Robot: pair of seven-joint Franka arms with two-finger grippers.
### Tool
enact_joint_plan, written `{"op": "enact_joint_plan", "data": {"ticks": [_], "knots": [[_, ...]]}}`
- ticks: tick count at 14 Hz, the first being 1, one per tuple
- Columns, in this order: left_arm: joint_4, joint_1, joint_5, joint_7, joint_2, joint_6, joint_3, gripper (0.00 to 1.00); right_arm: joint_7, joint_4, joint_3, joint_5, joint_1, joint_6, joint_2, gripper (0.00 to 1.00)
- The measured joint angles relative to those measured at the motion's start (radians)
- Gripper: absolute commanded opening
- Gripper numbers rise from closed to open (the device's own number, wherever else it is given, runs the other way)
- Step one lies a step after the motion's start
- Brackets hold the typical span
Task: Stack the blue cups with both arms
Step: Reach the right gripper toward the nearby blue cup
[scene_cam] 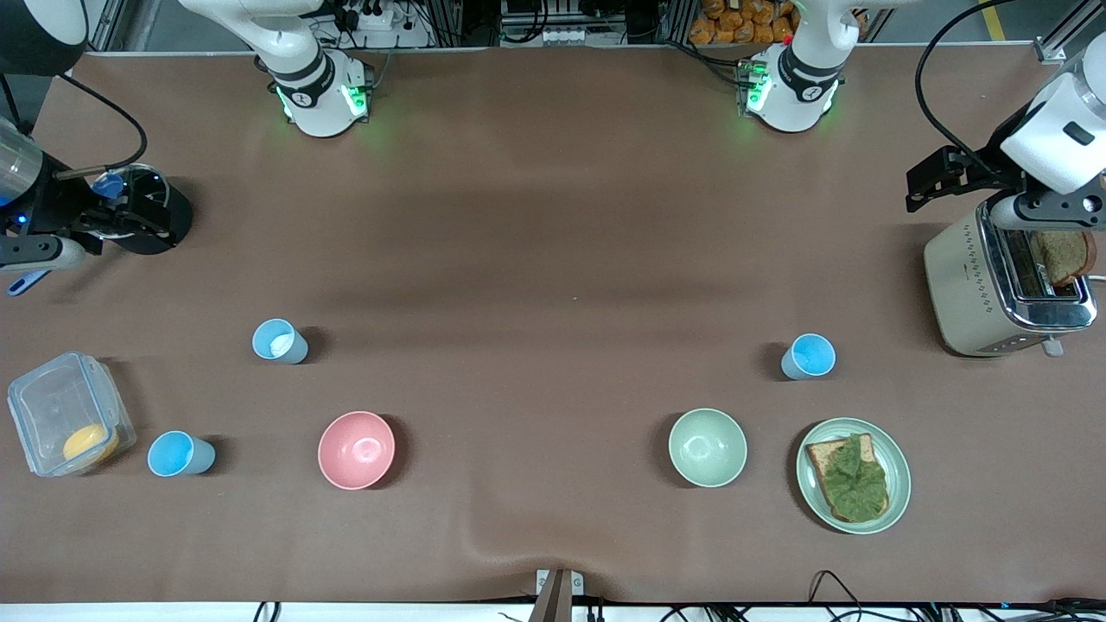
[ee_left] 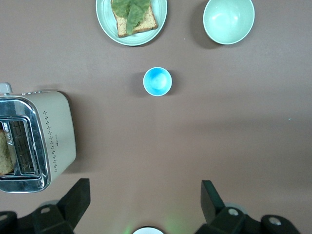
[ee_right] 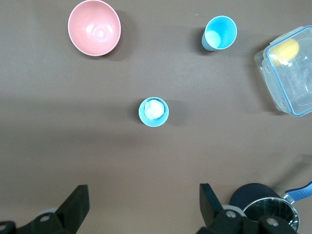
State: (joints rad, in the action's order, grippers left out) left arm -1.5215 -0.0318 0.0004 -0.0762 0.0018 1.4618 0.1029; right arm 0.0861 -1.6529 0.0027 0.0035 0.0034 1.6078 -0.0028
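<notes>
Three blue cups stand upright and apart on the brown table. One with a whitish inside (scene_cam: pixel 279 340) is toward the right arm's end and shows in the right wrist view (ee_right: pixel 153 111). A bright blue one (scene_cam: pixel 179 453) stands nearer the front camera, beside a clear box, and also shows there (ee_right: pixel 219 32). Another bright blue one (scene_cam: pixel 809 356) is toward the left arm's end (ee_left: pixel 157 81). My left gripper (ee_left: pixel 145 189) is open and empty, high over bare table between its base and that cup. My right gripper (ee_right: pixel 143 192) is open and empty, high over bare table near the whitish cup.
A pink bowl (scene_cam: pixel 356 449) and a pale green bowl (scene_cam: pixel 707 447) sit near the front edge. A plate with toast and lettuce (scene_cam: pixel 899 484) and a toaster (scene_cam: pixel 976 285) are at the left arm's end. A clear lidded box (scene_cam: pixel 52 406) and a black pot (scene_cam: pixel 151 220) are at the right arm's end.
</notes>
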Motion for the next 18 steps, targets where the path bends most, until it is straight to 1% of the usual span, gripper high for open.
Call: {"op": "enact_joint_plan", "data": {"ticks": [13,15,18], "knots": [[-0.013,0.000,0.000,0.007,0.007,-0.014,0.000,1.00,0.001,0.000,-0.001,0.000,-0.002,-0.004,0.009,1.00],[-0.021,0.000,0.000,0.008,0.007,-0.014,0.000,1.00,0.001,-0.001,-0.001,0.000,-0.009,-0.008,0.027,1.00],[-0.031,0.000,0.011,0.011,0.008,-0.014,0.000,1.00,0.001,-0.006,0.000,0.000,-0.011,-0.047,0.086,1.00]]}}
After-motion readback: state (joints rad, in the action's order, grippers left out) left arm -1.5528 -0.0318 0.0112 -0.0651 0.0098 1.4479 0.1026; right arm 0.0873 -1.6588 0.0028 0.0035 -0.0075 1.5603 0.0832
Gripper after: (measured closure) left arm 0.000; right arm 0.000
